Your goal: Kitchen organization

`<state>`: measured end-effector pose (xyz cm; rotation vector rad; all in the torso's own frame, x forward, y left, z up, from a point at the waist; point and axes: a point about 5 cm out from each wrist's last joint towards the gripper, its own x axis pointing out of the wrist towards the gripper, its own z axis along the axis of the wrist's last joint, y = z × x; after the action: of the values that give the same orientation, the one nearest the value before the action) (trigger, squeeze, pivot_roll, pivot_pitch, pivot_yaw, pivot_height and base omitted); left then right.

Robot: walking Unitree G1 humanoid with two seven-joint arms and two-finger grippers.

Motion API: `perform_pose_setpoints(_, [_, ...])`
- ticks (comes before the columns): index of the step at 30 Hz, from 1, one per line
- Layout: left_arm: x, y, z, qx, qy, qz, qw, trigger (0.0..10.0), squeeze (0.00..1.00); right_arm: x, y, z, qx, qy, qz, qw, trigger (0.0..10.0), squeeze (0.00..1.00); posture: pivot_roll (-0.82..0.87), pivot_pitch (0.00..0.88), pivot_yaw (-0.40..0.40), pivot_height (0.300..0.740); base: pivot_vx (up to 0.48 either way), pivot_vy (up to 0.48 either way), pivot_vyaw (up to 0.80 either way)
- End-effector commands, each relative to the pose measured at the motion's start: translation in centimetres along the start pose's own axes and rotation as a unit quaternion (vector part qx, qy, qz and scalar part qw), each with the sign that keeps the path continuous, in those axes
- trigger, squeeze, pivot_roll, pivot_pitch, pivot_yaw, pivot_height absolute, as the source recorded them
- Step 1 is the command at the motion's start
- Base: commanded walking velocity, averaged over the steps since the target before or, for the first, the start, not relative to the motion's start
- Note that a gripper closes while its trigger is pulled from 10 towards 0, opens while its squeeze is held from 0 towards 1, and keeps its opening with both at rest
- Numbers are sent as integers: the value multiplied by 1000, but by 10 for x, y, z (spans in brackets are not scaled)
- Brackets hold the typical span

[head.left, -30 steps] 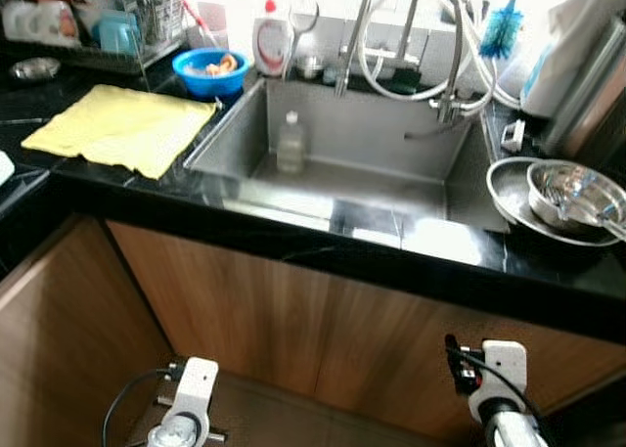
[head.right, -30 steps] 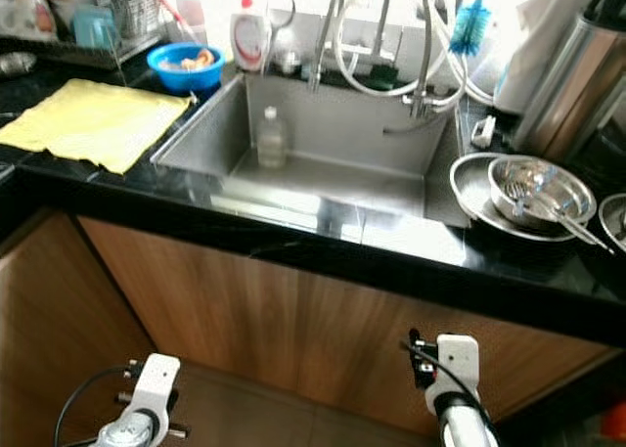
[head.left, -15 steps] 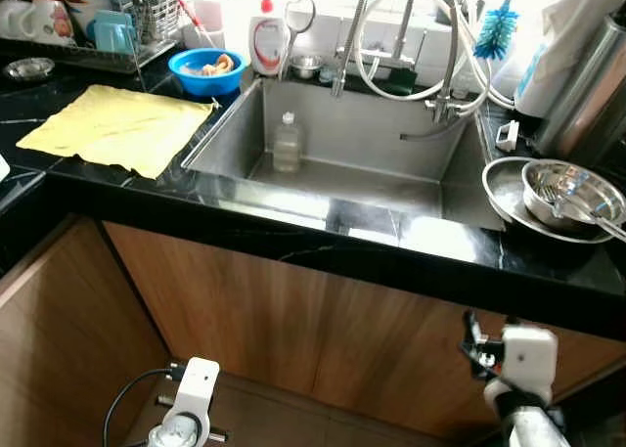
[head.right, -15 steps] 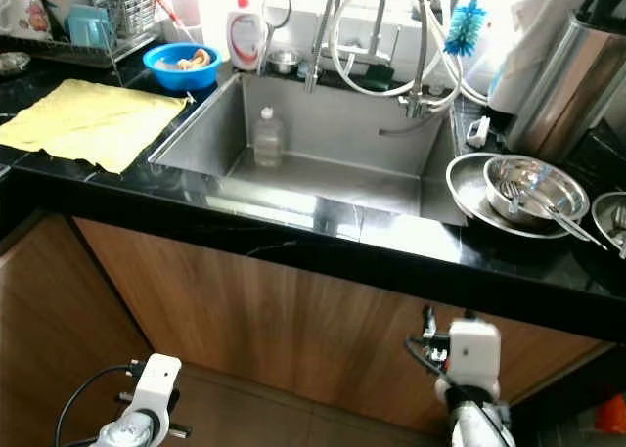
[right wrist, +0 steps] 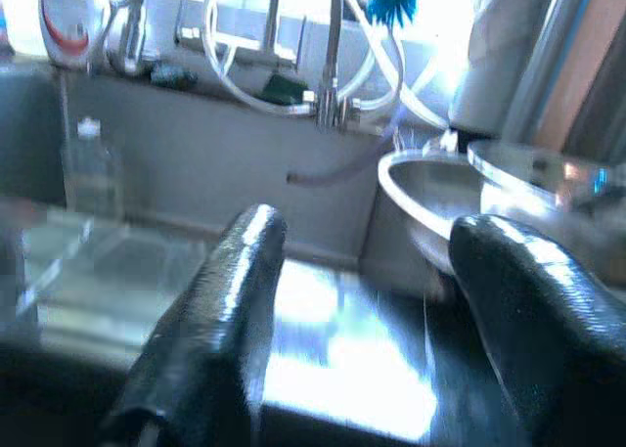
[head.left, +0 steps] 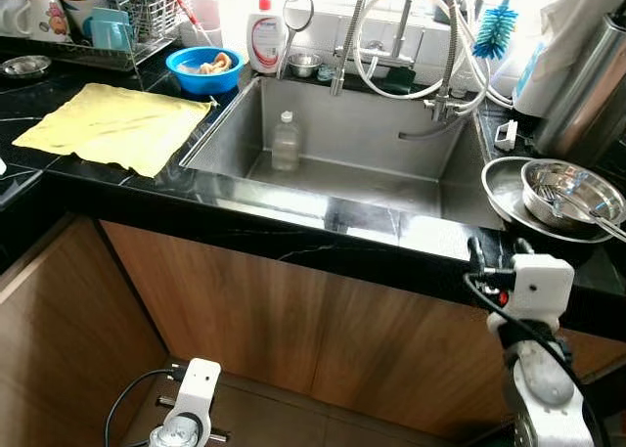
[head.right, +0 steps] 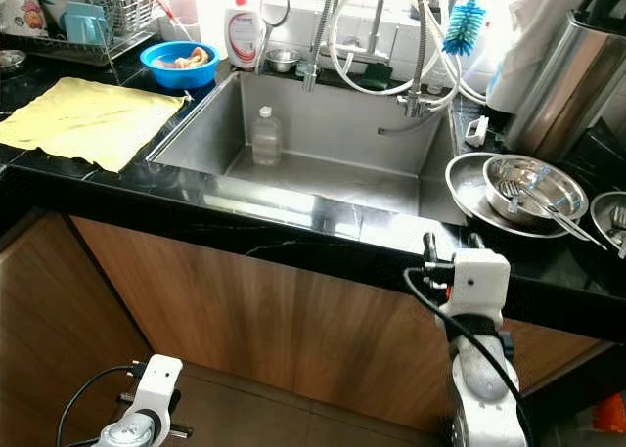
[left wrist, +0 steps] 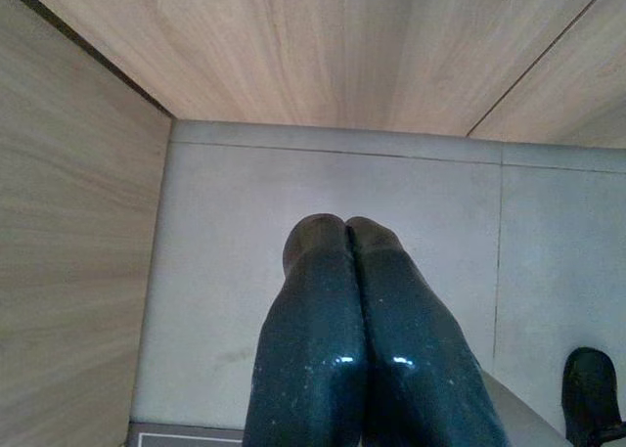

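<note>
A black stone surface (head.left: 293,234) runs across the scene above brown wooden cabinet fronts (head.left: 323,330), with a stainless steel sink (head.left: 342,163) sunk into its middle. A yellow cloth (head.left: 112,126) lies spread flat on the surface near its left end, just beside the sink's left rim. A large steel cylinder (head.left: 592,95) stands toward the back right corner. In front of it, near the right end, a wide steel pan (head.left: 504,188) carries a smaller steel bowl (head.left: 572,193) with utensils in it. A coiled hose faucet (head.left: 411,46) rises at the back rim of the sink, with a blue brush (head.left: 497,22) beside it. A dish rack (head.left: 117,22) with cups sits in the back left corner, a blue bowl (head.left: 205,70) next to it at the sink's back left corner, then a white soap bottle (head.left: 264,36). A clear plastic bottle (head.left: 286,142) stands upright inside the sink toward its back left.

The right hand (right wrist: 377,320) is raised to the front edge of the surface, right of the sink, its two black fingers (right wrist: 230,310) spread wide apart, grasping nothing. The left hand (left wrist: 347,237) hangs low over the grey floor tiles (left wrist: 293,232) by the cabinet base, its fingers pressed together, clenched and empty.
</note>
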<state>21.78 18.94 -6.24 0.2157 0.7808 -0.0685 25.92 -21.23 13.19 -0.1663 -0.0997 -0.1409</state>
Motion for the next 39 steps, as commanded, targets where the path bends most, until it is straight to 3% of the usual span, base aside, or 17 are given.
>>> perform_pose_setpoints(1, [-1,-1,-4,8,12,-4,1000,10000,0,5,-5,5,7,-3,-16,1000,10000,1000,-23,0,-63,740,0,0,0])
perform_pose_setpoints(14, [-1,1,-5,9,13,-3,1000,10000,0,24,-10,25,31,-36,-60,997,10000,1000,-22,0,-49,740,0,0,0])
perform_pose_setpoints(15, [-1,2,-5,10,13,-3,1000,10000,0,25,-12,28,28,-40,-67,997,10000,898,-20,0,-48,740,0,0,0])
perform_pose_setpoints(16, [-1,2,-5,10,13,-2,1000,10000,0,27,-15,32,23,-48,-76,996,10000,0,-20,0,-47,740,0,0,0])
perform_pose_setpoints(23, [-1,3,-5,12,12,-2,1000,10000,0,32,-33,49,20,-78,-150,985,10000,0,-18,0,-45,740,0,0,0])
perform_pose_setpoints(27, [-1,2,-4,12,12,-4,1000,10000,0,33,-42,44,19,-58,-183,981,10000,0,-13,0,-47,740,0,0,0])
perform_pose_setpoints(33, [-1,2,-4,13,11,-4,1000,10000,0,35,-42,30,27,-14,-182,983,10000,0,-9,0,-48,740,0,0,0])
perform_pose_setpoints(39, [-1,1,-3,14,11,-5,1000,10000,0,42,-31,26,31,5,-143,989,10000,0,-6,0,-50,740,0,0,0])
